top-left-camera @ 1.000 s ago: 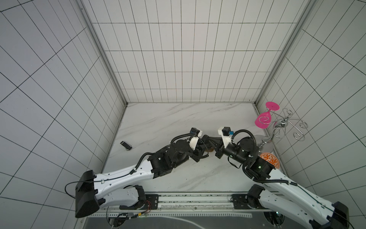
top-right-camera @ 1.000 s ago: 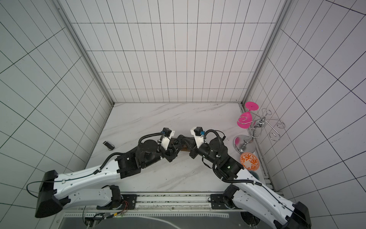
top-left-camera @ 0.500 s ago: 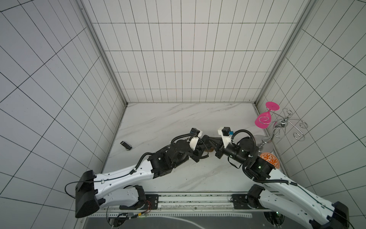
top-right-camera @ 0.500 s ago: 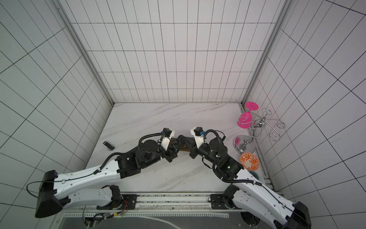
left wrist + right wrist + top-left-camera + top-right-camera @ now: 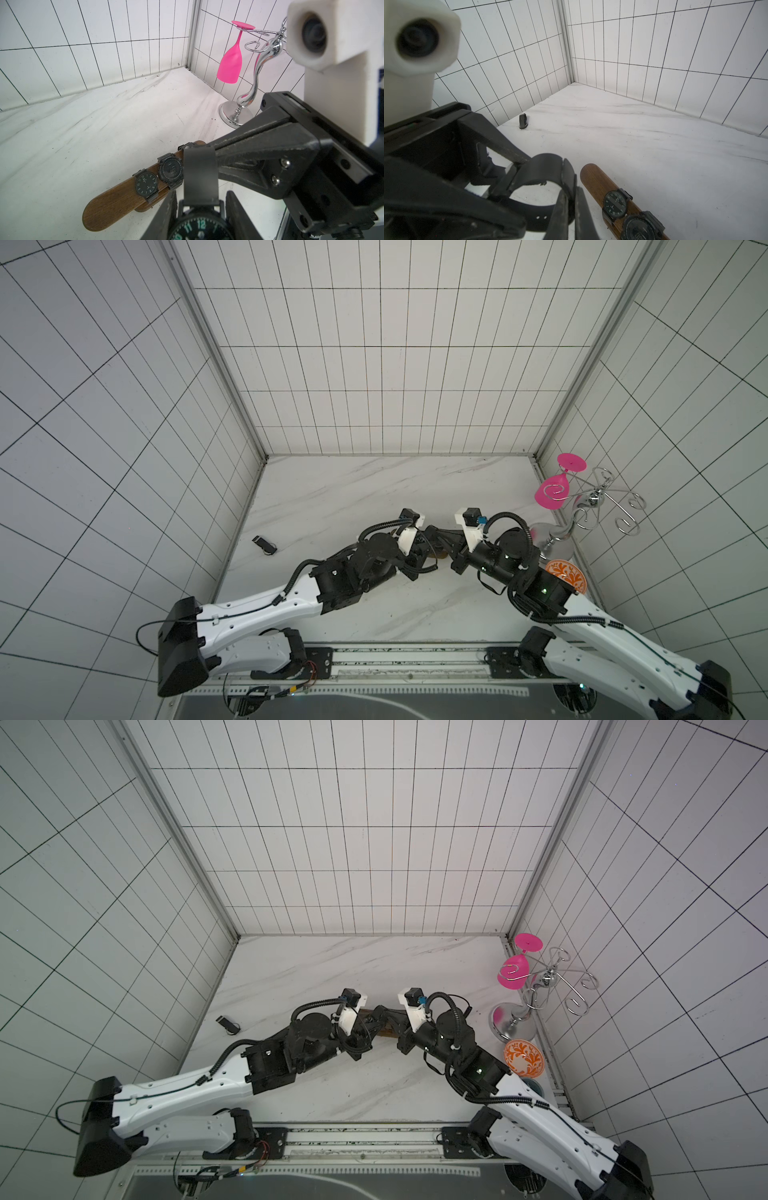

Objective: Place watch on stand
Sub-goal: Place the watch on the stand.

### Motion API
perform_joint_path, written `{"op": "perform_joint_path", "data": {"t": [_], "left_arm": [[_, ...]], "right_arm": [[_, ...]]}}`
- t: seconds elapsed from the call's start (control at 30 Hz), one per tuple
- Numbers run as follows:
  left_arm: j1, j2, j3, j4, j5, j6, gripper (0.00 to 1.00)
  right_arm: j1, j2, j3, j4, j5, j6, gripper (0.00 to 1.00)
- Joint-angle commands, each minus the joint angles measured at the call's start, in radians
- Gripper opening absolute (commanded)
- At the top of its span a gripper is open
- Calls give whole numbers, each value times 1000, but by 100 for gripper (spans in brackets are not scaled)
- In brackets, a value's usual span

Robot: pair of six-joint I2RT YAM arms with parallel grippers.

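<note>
A black watch (image 5: 199, 226) with green numerals sits between the fingers of my left gripper (image 5: 200, 199), which press against the sides of its case. Its strap (image 5: 546, 164) loops across to my right gripper (image 5: 571, 193), which is shut on the band. Both grippers meet just above the table near its middle (image 5: 434, 541). The stand (image 5: 112, 203), a brown wooden bar on an oval base, lies close beside them and carries three black watches (image 5: 146, 185) (image 5: 171, 171). Its near end (image 5: 593, 178) is bare. In both top views the arms hide most of it.
A small black watch (image 5: 264, 545) lies alone on the marble near the left wall. At the right wall stand a silver wire glass rack (image 5: 590, 506) with a hanging pink glass (image 5: 550, 493) and an orange patterned bowl (image 5: 565, 574).
My left gripper's jaws have narrowed onto the watch case. Both arms have stayed almost where they were, and the right gripper keeps its hold on the strap.
</note>
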Motion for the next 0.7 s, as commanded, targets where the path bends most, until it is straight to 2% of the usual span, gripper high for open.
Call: {"op": "perform_joint_path", "data": {"t": [0.0,0.13,0.27,0.33,0.67], "left_arm": [[-1,-15,23,14,3,3,31],[-1,-11,24,12,9,1,31],[-1,-3,34,-5,20,3,47],[2,-3,33,-9,26,3,51],[53,-12,28,-37,94,-19,53]], "right_arm": [[10,0,56,-7,30,-11,0],[10,2,55,-6,30,-4,0],[11,-6,55,-7,52,-4,0],[10,-13,57,-8,68,-7,0],[11,-12,68,-16,75,-20,0]]}}
